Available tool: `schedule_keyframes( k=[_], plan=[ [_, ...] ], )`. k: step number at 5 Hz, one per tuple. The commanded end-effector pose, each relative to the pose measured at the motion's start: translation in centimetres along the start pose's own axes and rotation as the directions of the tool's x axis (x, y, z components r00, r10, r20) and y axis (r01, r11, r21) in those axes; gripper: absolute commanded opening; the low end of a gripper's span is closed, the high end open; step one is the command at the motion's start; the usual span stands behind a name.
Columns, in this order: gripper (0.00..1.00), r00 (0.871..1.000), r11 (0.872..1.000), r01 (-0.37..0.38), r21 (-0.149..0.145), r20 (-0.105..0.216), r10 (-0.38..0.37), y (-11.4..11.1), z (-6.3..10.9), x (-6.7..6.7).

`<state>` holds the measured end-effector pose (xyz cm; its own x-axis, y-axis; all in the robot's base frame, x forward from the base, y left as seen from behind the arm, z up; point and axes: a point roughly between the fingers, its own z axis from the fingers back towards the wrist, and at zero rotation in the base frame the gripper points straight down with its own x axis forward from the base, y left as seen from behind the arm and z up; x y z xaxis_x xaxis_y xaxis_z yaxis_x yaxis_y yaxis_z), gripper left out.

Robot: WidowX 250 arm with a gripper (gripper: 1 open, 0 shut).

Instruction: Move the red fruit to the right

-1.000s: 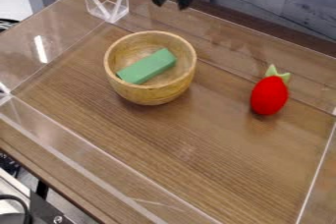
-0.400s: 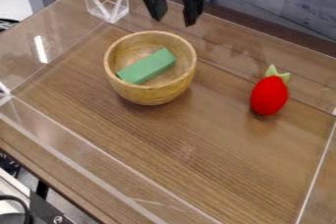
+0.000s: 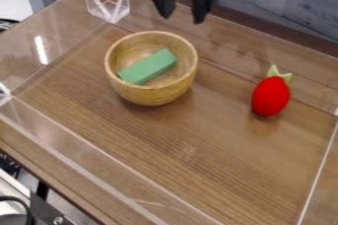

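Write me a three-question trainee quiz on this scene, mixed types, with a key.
1. True or false: the toy strawberry lies inside the wooden bowl.
2. Multiple choice: what is in the bowl? A) a red cup B) a green block C) a spoon
3. Fill in: the strawberry's leafy top is coloured ____.

Key: 1 false; 2 B; 3 green
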<state>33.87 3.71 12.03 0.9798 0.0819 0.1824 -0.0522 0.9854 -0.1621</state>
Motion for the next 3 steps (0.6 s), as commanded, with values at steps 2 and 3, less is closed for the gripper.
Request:
schedule_keyframes(
  k=[2, 3],
  plan=[
    [1.0, 0.999, 0.999, 0.004, 0.052, 0.051, -0.007, 0.5, 2.1, 0.7],
    [1.0, 0.999, 0.998, 0.012, 0.059, 0.051, -0.015, 1.5, 3.1, 0.9]
  ],
)
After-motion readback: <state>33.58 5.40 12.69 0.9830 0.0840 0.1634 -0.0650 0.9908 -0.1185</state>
